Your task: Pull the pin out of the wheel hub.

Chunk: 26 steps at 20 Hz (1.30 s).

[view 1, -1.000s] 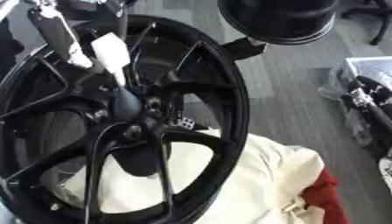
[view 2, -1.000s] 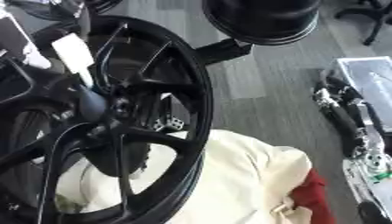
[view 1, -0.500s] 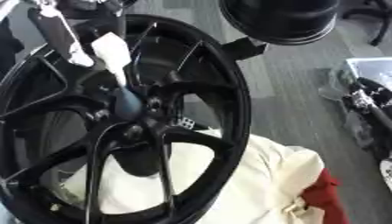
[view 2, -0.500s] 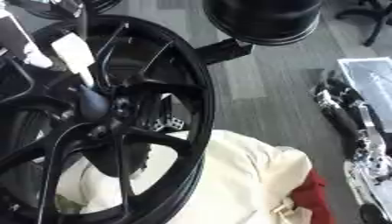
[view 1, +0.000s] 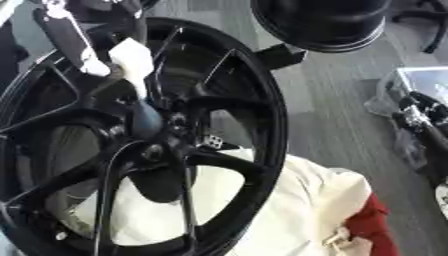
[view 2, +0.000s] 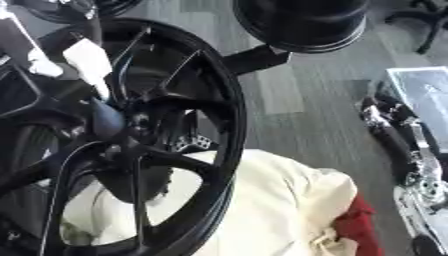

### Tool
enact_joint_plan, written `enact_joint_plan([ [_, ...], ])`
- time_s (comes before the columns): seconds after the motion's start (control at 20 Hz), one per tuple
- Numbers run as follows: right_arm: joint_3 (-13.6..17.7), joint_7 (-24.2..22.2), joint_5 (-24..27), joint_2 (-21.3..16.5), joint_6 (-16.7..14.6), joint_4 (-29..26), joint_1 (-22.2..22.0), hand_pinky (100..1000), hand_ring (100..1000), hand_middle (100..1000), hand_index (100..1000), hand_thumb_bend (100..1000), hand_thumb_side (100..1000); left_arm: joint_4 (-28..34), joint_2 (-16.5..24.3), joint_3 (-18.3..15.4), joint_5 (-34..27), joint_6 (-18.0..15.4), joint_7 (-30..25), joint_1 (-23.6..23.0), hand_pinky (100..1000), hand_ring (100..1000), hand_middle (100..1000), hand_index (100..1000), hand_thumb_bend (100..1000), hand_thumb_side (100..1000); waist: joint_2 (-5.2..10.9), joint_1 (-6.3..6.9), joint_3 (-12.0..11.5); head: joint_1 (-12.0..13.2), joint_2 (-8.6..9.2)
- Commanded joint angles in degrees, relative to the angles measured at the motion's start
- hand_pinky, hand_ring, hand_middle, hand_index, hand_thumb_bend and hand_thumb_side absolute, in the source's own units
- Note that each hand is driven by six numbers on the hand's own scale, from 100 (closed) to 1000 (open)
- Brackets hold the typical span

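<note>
The wheel point(view 1: 149, 140) runs off the left and bottom edges, so part of its near rim is unseen. At its hub point(view 1: 144, 122) a dark rounded shape sits, too blurred to tell whether it is the pin. Above the hub, the left hand point(view 1: 131, 62) shows white-tipped fingers beside a white block on a stem; their curl is unclear. Behind the wheel's spokes, the cream cloth point(view 2: 262, 200) is partly hidden.

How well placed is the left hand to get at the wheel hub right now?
Probably yes: the left hand sits over the spokes just above the wheel hub, on the wheel's open face, with a white block on a stem between them.
</note>
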<state>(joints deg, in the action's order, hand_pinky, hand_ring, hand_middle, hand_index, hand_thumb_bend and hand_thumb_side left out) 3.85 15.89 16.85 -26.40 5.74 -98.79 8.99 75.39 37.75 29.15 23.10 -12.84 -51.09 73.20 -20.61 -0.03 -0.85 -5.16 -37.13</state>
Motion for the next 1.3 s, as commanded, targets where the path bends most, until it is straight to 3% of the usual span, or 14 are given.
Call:
enact_joint_plan([
  [0.05,0.7,0.1,0.2,-0.9,-0.1,-0.5,0.0,879,761,763,869,170,483,0.9,0.5,-1.3,-0.1,-1.2,-0.9,1.6,785,665,500,544,305,100,0.94,-0.07,0.1,0.1,0.54],
  [0.4,0.6,0.0,0.2,-0.8,-0.1,-0.4,0.0,879,761,763,869,170,485,0.8,0.2,-2.2,-0.1,-0.2,-0.9,2.0,755,595,396,441,238,100,0.88,0.01,0.1,0.1,0.38],
  [0.65,0.7,-0.1,0.3,-0.7,-0.1,-0.3,-0.1,880,762,763,869,167,488,0.7,-0.1,-2.9,0.9,0.5,-0.9,2.3,734,571,365,362,249,100,0.79,0.00,0.2,0.2,0.18],
  [1.3,0.8,-0.1,0.3,-0.8,-0.2,-0.2,-0.3,880,762,764,870,169,488,1.7,0.3,-4.9,1.3,2.0,-0.9,3.2,729,564,344,335,255,100,0.94,0.05,-0.1,0.1,-0.35],
])
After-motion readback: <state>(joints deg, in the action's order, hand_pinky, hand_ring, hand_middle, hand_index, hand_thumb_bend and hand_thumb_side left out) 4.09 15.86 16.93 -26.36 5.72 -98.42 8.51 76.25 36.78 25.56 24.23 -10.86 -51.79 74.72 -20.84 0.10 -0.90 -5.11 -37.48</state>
